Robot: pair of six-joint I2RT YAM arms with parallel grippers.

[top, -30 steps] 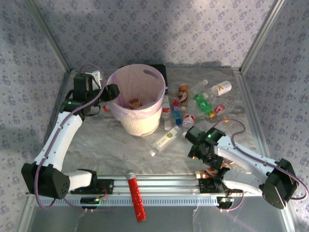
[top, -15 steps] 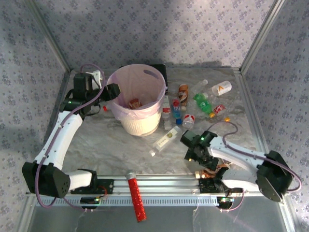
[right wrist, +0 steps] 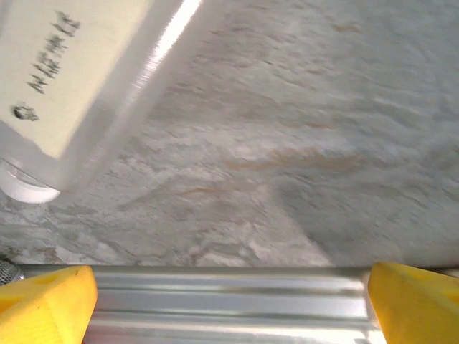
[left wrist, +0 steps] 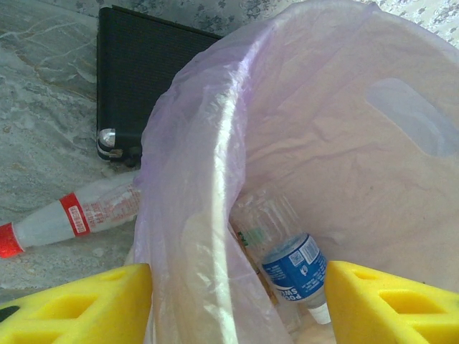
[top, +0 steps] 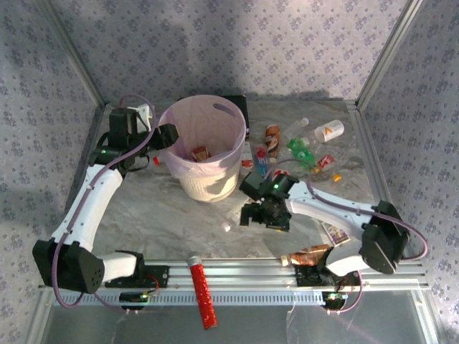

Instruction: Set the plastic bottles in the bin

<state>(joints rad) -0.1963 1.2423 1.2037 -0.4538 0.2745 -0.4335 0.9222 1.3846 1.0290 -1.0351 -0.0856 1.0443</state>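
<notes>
Plastic bottles (top: 301, 152), top view: a few lie inside the bin (top: 215, 183); many more lie loose on the table (top: 158, 215) to its right.
Left pincer (top: 166, 136), top view: at the bin's left rim.
Right pincer (top: 259, 213), top view: low over the table, near the bin.
Left wrist view: pincer part open astride the bin's rim; blue-labelled bottle (left wrist: 290, 261) inside.
Right wrist view: pincer spread wide, empty; cream-labelled bottle (right wrist: 79, 79) just ahead, untouched.
Progress: early; most bottles left.
</notes>
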